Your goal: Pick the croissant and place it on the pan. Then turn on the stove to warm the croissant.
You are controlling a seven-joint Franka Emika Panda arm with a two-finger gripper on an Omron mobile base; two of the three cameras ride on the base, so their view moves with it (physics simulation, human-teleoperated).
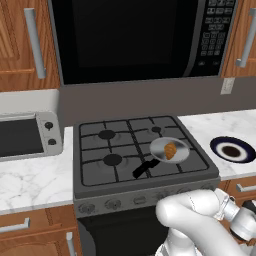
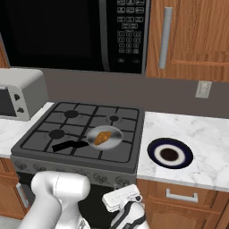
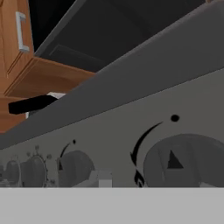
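Croissant (image 1: 170,150), a small golden-brown curved wedge, is lying inside the round shiny silver pan (image 1: 178,144), whose straight black handle (image 1: 145,167) is pointing toward seven o'clock across the black grates of the dark grey stove (image 1: 95,172). Low before the range front, the hand is looking close along the grey panel at a round knob (image 3: 186,162); whether its fingers are spread or pressed together cannot be told. At three o'clock a dark blue plate (image 1: 222,144) is sitting on white marble counter (image 1: 30,182), a silver toaster oven (image 1: 29,135) at nine o'clock, a black microwave (image 1: 125,37) overhead.
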